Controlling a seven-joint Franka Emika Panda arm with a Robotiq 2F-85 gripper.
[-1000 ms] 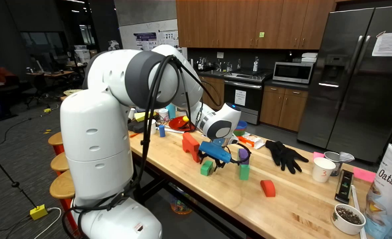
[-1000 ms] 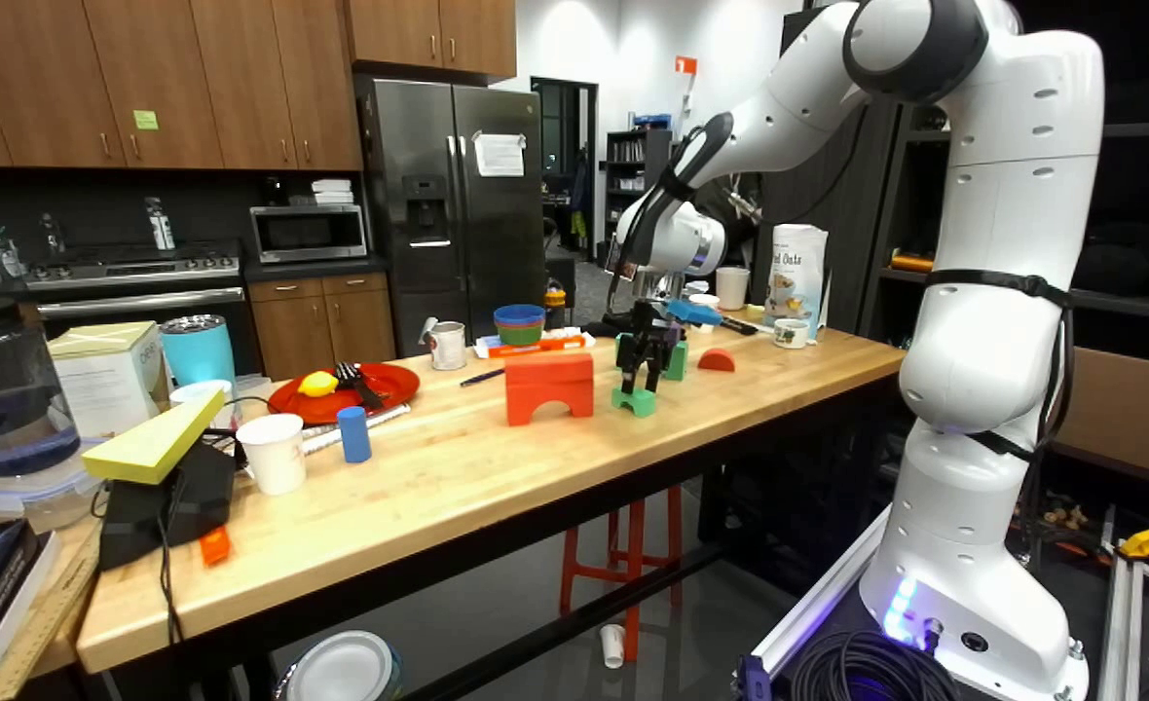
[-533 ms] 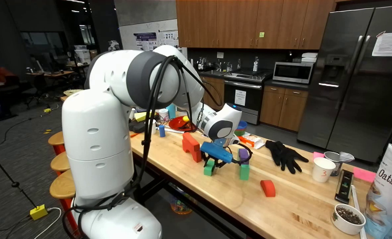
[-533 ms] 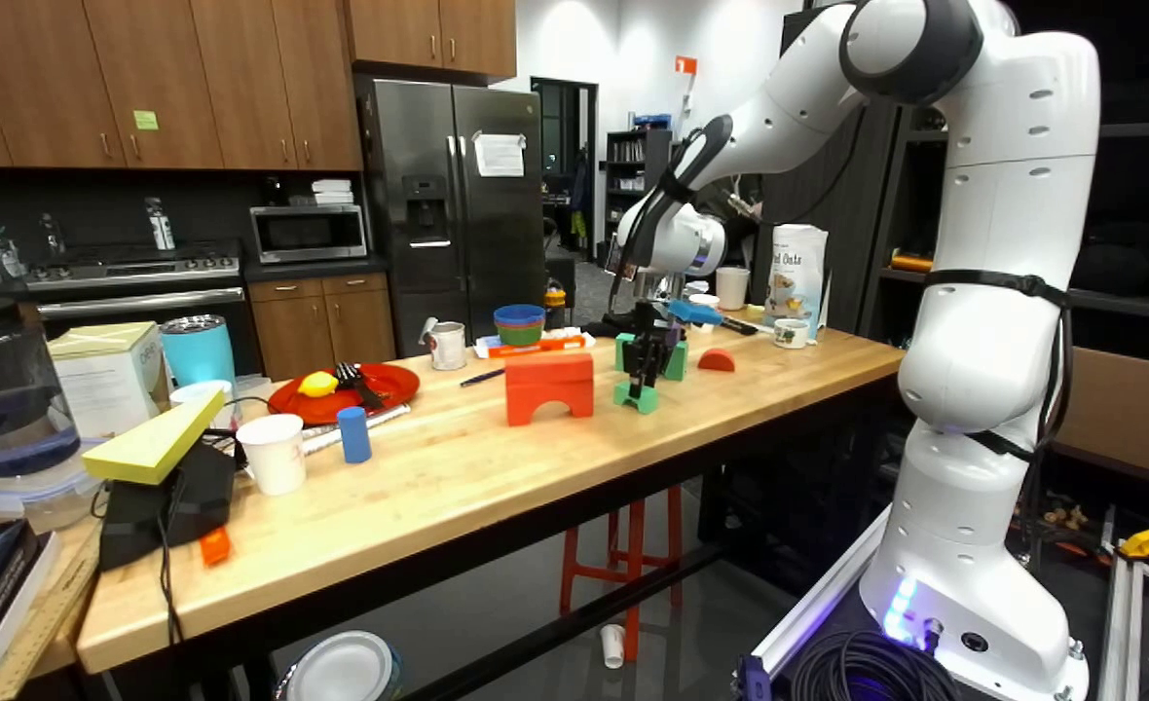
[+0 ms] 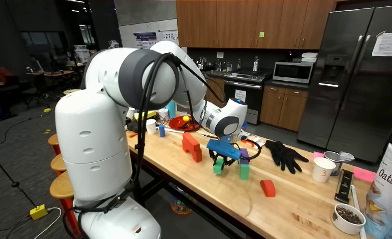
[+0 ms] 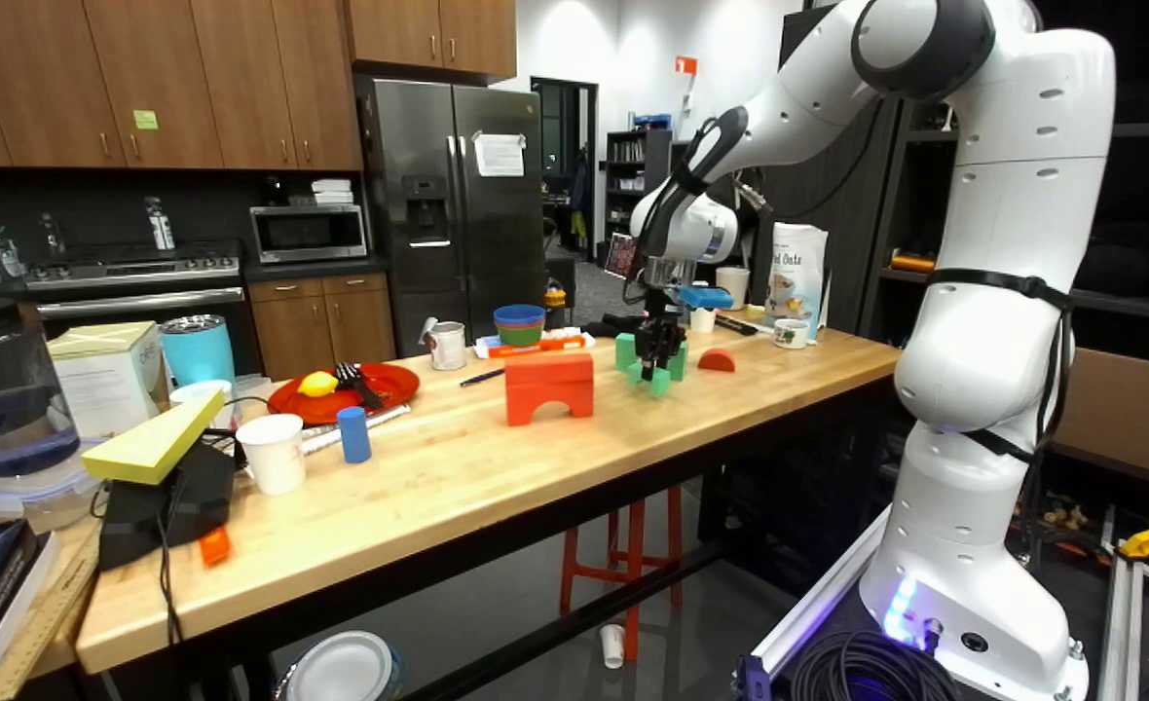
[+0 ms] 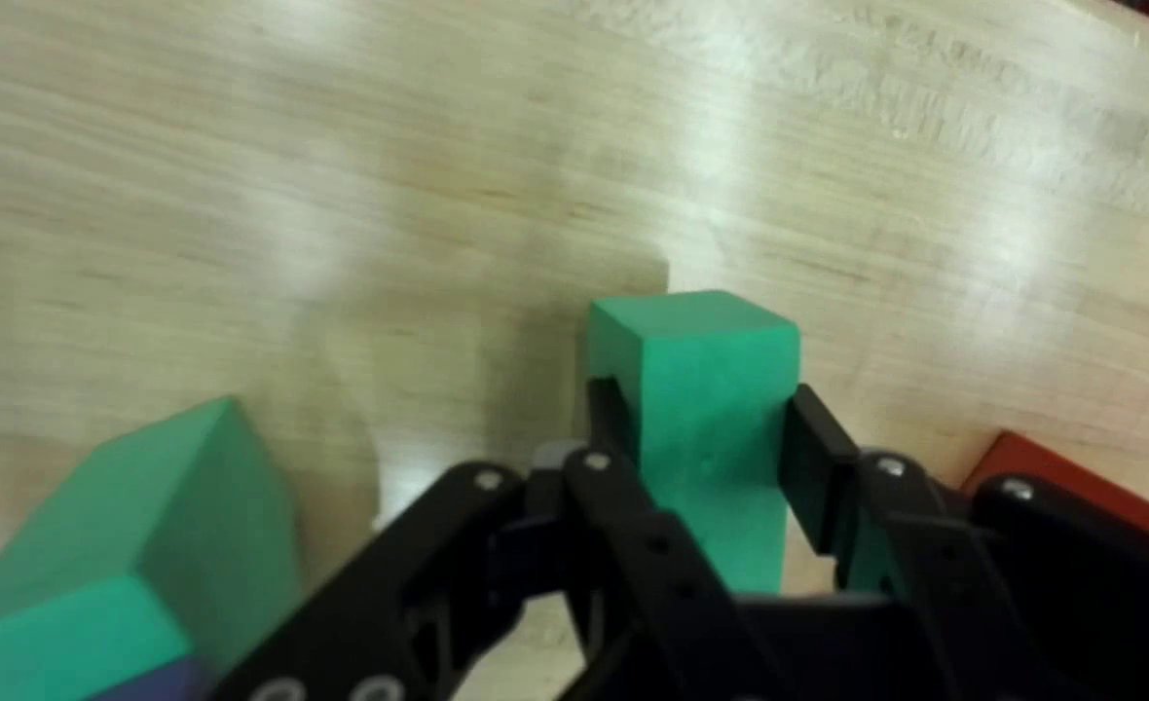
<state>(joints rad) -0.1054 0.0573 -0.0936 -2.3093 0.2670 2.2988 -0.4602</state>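
In the wrist view, the gripper [image 7: 699, 424] pinches a green block [image 7: 715, 448], right of and below centre. Gripping looks done; the block, seemingly clear of the table [image 7: 389, 146], is unreleased. Another green block [image 7: 170, 545] stands lower left.

A smooth, square-edged green toy block [image 7: 716, 419] is clamped over the table [image 7: 243, 146] by fingers [image 7: 818, 467] at its nine and three o'clock sides in the wrist view, its length running from twelve to six.
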